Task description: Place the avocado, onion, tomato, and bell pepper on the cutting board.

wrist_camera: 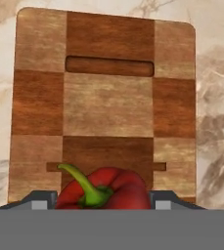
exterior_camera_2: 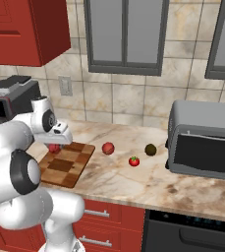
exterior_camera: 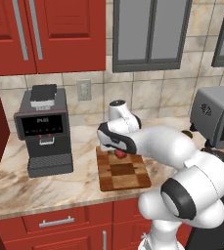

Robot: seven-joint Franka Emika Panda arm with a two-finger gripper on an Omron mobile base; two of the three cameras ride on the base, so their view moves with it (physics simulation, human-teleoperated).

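Bell pepper (wrist_camera: 103,189) is clamped in gripper (wrist_camera: 102,201) jaws above cutting board (wrist_camera: 106,105), tomato (exterior_camera_2: 133,161) left on counter (exterior_camera_2: 148,182)

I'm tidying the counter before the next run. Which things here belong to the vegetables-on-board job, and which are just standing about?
Job: cutting board; bell pepper, held in the gripper over the board; reddish onion, tomato and avocado on the counter.

Standing about: coffee machine; toaster oven; wall outlet.
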